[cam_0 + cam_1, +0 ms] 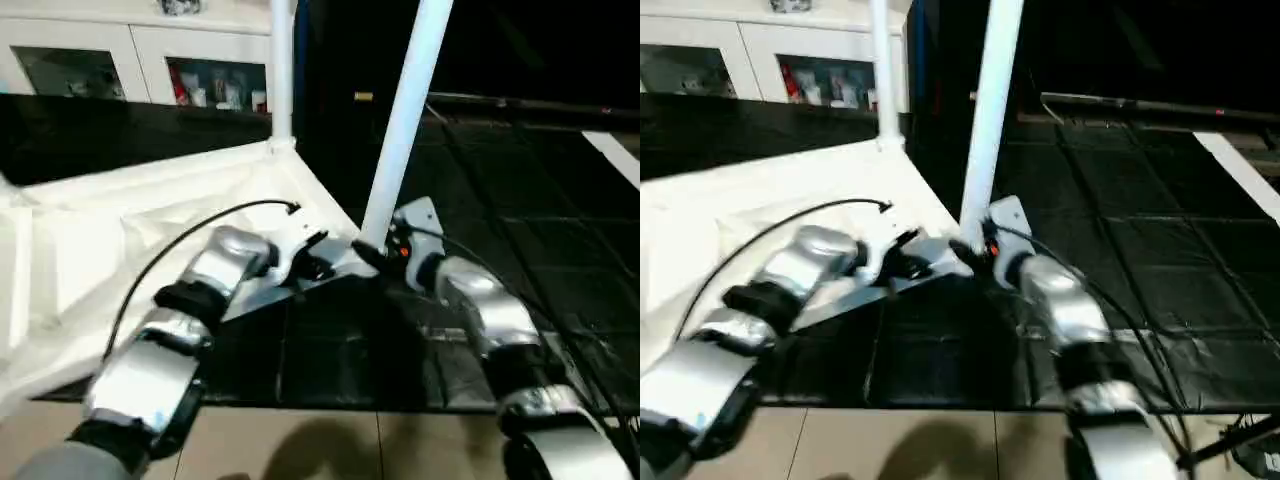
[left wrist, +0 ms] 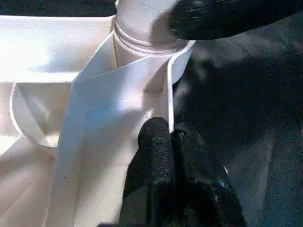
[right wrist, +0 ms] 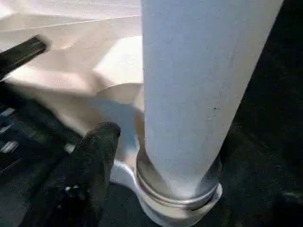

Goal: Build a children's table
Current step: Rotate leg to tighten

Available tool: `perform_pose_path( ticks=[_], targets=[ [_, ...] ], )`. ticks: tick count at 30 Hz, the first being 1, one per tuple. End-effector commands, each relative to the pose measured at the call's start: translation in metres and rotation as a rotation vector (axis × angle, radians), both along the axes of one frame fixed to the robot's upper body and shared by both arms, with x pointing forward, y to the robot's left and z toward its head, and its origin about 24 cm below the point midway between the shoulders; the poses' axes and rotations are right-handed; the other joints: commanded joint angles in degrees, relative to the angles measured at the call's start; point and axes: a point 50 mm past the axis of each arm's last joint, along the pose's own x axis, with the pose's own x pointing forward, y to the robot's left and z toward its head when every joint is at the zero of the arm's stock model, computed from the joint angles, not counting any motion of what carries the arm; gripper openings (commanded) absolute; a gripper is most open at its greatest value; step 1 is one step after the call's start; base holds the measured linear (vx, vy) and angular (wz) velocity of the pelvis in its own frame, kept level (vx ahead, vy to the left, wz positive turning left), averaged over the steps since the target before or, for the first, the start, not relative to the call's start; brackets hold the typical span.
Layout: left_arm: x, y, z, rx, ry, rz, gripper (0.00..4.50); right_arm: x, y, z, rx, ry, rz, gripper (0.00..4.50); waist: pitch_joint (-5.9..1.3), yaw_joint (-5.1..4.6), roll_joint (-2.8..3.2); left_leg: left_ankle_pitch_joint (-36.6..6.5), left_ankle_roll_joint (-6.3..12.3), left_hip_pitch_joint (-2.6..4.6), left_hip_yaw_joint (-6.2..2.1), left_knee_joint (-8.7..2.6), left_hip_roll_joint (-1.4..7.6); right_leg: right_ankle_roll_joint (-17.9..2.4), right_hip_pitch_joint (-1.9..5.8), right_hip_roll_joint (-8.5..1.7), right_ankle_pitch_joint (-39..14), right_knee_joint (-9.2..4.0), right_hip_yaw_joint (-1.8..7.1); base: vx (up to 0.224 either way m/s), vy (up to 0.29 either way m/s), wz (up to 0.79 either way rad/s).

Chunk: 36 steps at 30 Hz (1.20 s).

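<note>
The white table top (image 1: 120,230) lies upside down, ribbed underside up, on a black mat. Two white legs stand in its corner sockets: a far leg (image 1: 282,70) and a near leg (image 1: 405,120). My left gripper (image 2: 168,137) is shut on the thin rim of the top, close beside the near corner socket (image 3: 180,208). My right gripper (image 1: 372,252) sits at the base of the near leg, straddling it. One black finger (image 3: 90,161) stands a little off the leg's side; the other is hidden behind the leg.
A white cabinet with glass doors (image 1: 130,60) stands at the back left. Black floor mats (image 1: 520,200) stretch to the right, and tan floor (image 1: 350,445) lies nearest me. A black cable (image 1: 200,225) arcs over my left forearm.
</note>
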Motion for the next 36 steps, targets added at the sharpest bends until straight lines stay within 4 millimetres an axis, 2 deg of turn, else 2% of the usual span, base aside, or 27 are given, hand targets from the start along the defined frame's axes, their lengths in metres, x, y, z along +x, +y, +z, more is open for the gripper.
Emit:
perform_pose_path(
  ticks=[1, 3, 5, 9, 11, 15, 19, 24, 25, 26, 29, 32, 36],
  targets=[
    [-0.003, -0.007, 0.004, 0.035, -0.032, -0.116, 0.0, -0.012, 0.012, 0.002, 0.009, -0.022, 0.217, 3.82, -3.5, 0.53, 0.4, -8.79, 3.76, 0.4, -2.53, -3.72, 4.86, -7.9, 3.16, -7.82, -14.01, -5.36, 4.96, 0.0, 0.0, 0.0],
    [-0.005, -0.002, 0.004, 0.051, -0.024, -0.16, 0.0, -0.015, 0.004, 0.005, 0.036, -0.021, 0.26, 3.87, -3.51, 0.66, 0.42, -8.86, 3.93, 0.47, -2.46, -3.76, 5.03, -8.23, 3.08, -7.76, -13.57, -5.24, 4.98, 0.0, 0.0, 0.0],
    [-0.009, 0.002, 0.006, 0.044, -0.016, -0.245, 0.0, -0.018, -0.005, 0.008, 0.059, -0.017, 0.307, 4.17, -3.54, 1.1, 0.46, -8.95, 4.03, 0.49, -2.42, -3.75, 5.14, -8.23, 3.16, -7.83, -14.04, -5.27, 4.95, 0.0, 0.0, 0.0],
    [-0.013, 0.006, 0.011, 0.025, -0.016, -0.331, 0.0, -0.022, -0.016, 0.007, -0.022, -0.037, 0.358, 4.46, -3.66, 1.47, 0.54, -8.4, 3.38, 0.44, -2.42, -3.72, 5.31, -9.11, 3.01, -8.01, -12.2, -4.87, 4.92, 0.0, 0.0, 0.0],
    [-0.013, 0.006, 0.013, 0.011, -0.01, -0.347, 0.0, -0.023, -0.018, 0.007, -0.028, -0.036, 0.38, 4.46, -3.72, 1.77, 0.62, -8.03, 3.27, 0.79, -2.22, -3.65, 5.34, -9.59, 2.77, -7.8, -11.21, -4.79, 4.95, 0.0, 0.0, 0.0],
    [-0.019, 0.008, 0.015, 0.023, 0.036, -0.449, 0.0, -0.028, -0.021, 0.009, 0.003, -0.027, 0.447, 4.46, -3.89, 2.63, 0.56, -6.39, 3.86, 0.52, -2.23, -3.58, 5.49, -10.1, 2.99, -7.87, -7.87, -4.14, 4.94, 0.0, 0.0, 0.0],
    [-0.024, 0.012, 0.013, 0.051, 0.071, -0.521, 0.0, -0.033, -0.019, 0.01, 0.079, -0.001, 0.537, 4.46, -3.83, 2.99, 0.62, -7.2, 3.97, 0.48, -2.21, -3.57, 5.47, -9.74, 3.01, -7.96, -9.5, -4.4, 4.91, 0.0, 0.0, 0.0],
    [-0.03, 0.014, 0.011, 0.059, 0.086, -0.565, 0.0, -0.036, -0.02, 0.011, 0.107, 0.032, 0.608, 3.98, -3.77, 3.17, 0.48, -7.94, 2.98, 0.71, -2.23, -3.7, 5.59, -9.01, 2.78, -8.0, -12.46, -4.64, 4.88, 0.0, 0.0, 0.0],
    [-0.03, 0.015, 0.01, 0.06, 0.089, -0.571, 0.0, -0.036, -0.021, 0.011, 0.105, 0.037, 0.619, 3.98, -3.77, 3.17, 0.2, -7.93, 2.92, 0.72, -2.22, -3.72, 5.62, -8.97, 2.82, -8.04, -12.53, -4.63, 4.89, 0.0, 0.0, 0.0],
    [-0.031, 0.015, 0.01, 0.059, 0.093, -0.575, 0.0, -0.036, -0.021, 0.01, 0.099, 0.037, 0.626, 3.7, -3.74, 3.22, 0.26, -7.42, 3.01, 0.63, -2.19, -3.7, 5.51, -8.68, 2.81, -7.97, -12.91, -4.64, 4.88, 0.0, 0.0, 0.0],
    [-0.032, 0.016, 0.01, 0.06, 0.098, -0.58, 0.0, -0.035, -0.022, 0.009, 0.082, 0.042, 0.642, 3.61, -3.8, 3.29, 0.12, -6.63, 3.28, 0.4, -2.17, -3.57, 5.3, -8.35, 2.95, -8.0, -13.11, -4.58, 4.85, 0.0, 0.0, 0.0],
    [-0.032, 0.017, 0.012, 0.062, 0.102, -0.583, 0.0, -0.034, -0.024, 0.009, 0.078, 0.061, 0.67, 3.21, -3.82, 3.28, 0.13, -6.39, 3.51, 0.39, -2.2, -3.55, 5.34, -8.14, 2.88, -7.9, -13.3, -4.56, 4.76, 0.0, 0.0, 0.0],
    [-0.032, 0.019, 0.012, 0.065, 0.105, -0.586, 0.0, -0.034, -0.024, 0.011, 0.085, 0.071, 0.682, 3.03, -3.91, 3.28, 0.11, -5.74, 3.9, 0.37, -2.21, -3.5, 5.35, -8.19, 2.86, -7.79, -12.02, -4.41, 4.74, 0.0, 0.0, 0.0]
  ],
)
